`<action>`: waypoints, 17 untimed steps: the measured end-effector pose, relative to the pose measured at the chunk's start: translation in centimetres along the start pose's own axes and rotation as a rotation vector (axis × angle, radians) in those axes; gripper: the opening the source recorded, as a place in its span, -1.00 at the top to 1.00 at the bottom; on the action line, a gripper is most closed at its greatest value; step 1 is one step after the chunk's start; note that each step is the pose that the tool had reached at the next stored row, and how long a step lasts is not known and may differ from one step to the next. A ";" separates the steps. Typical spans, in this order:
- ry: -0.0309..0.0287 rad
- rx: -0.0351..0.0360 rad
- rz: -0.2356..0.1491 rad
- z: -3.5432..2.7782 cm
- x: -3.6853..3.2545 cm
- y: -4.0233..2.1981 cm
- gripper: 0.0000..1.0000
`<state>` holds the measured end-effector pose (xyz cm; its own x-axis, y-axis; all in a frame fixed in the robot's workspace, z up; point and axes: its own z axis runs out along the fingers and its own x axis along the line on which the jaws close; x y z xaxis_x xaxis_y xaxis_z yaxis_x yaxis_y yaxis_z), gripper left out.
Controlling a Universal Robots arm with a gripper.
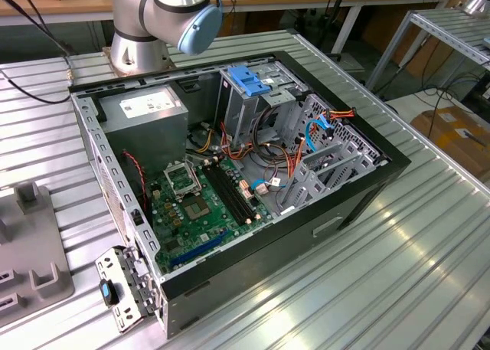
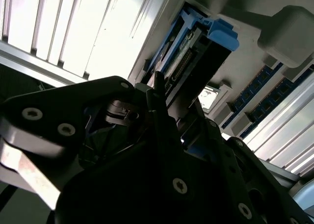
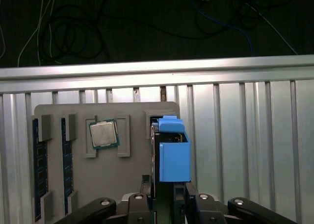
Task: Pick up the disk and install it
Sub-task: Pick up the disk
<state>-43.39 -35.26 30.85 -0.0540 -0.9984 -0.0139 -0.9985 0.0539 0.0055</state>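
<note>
Disk (image 3: 174, 153) on edge between the jaws (snug)

Disk (image 3: 172, 155): dark drive in a blue carrier (image 2: 222, 34).
Pose: standing on edge, connector edge seen in the second wrist view.
Place: grey tray (image 3: 127, 185) slot, my 12 o'clock.

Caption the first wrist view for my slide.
Black tool at the blue-framed silver-black hard disk standing on edge in a grey parts tray beside a square silver processor chip.

Silver arm (image 1: 142, 36), light-blue joint cap (image 1: 200, 24), black screw-studded linkage (image 2: 64, 121)
</note>
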 end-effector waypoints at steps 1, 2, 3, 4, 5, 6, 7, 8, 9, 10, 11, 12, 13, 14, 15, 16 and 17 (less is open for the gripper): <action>0.0002 -0.0005 0.000 -0.12 0.00 0.00 0.30; 0.0001 -0.0001 0.000 -0.39 -0.01 0.00 0.30; 0.0000 -0.0001 0.000 -0.69 -0.01 0.00 0.30; 0.0000 0.0000 0.000 -0.89 -0.01 0.01 0.30; 0.0000 -0.0001 0.000 -1.24 -0.02 0.01 0.30; 0.0000 -0.0002 0.000 -1.53 -0.02 0.01 0.30; 0.0000 -0.0002 0.000 -1.80 -0.02 0.01 0.30; 0.0000 0.0000 0.000 -2.36 -0.03 0.01 0.30; 0.0001 -0.0001 0.000 -3.00 -0.04 0.02 0.30; 0.0000 0.0000 0.000 -3.43 -0.05 0.02 0.30; 0.0001 -0.0001 0.000 -3.82 -0.05 0.02 0.30; 0.0001 -0.0001 0.000 -4.15 -0.06 0.02 0.30; 0.0000 0.0000 0.000 -4.62 -0.06 0.02 0.30; 0.0000 -0.0001 0.000 -4.99 -0.07 0.03 0.30; 0.0001 -0.0001 0.000 -5.17 -0.07 0.03 0.30; 0.0000 0.0001 0.000 -5.21 -0.07 0.03 0.30; -0.0001 0.0003 0.000 -5.21 -0.07 0.03 0.30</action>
<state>-43.39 -35.26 36.07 -0.0540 -0.9984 -0.0141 -0.9985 0.0539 0.0052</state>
